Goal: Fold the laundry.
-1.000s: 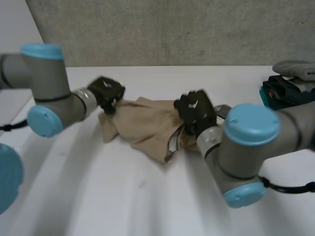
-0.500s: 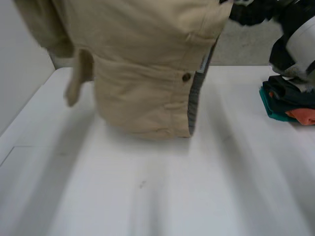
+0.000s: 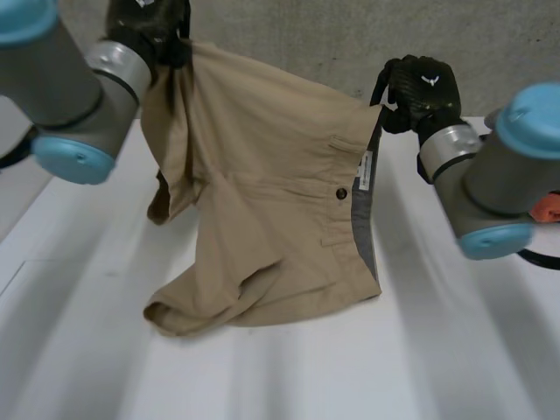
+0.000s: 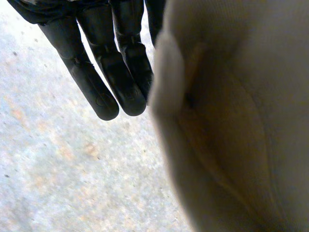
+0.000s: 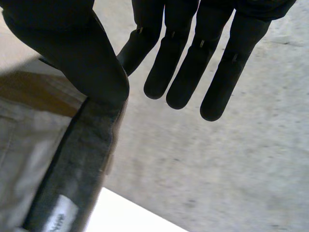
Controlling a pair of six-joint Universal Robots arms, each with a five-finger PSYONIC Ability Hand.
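Beige shorts (image 3: pixel 262 192) hang spread in the air between both hands, a dark button and the grey inner waistband (image 3: pixel 367 201) showing. Their lower leg drapes onto the white table (image 3: pixel 262 376). My left hand (image 3: pixel 144 22) is raised high at the back left and pinches one leg. In the left wrist view its straight fingers (image 4: pixel 111 72) lie beside the beige cloth (image 4: pixel 231 121). My right hand (image 3: pixel 420 87) holds a waistband corner. In the right wrist view its thumb (image 5: pixel 77 58) presses on the grey waistband (image 5: pixel 77 164), the other fingers straight.
A stack of folded clothes (image 3: pixel 547 206) lies at the table's right edge, partly behind my right arm (image 3: pixel 499 175). A grey concrete wall (image 3: pixel 350 39) stands behind the table.
The shorts lay crumpled on the table a second ago. Both hands have lifted them, and they now hang spread with only the lower leg on the table.
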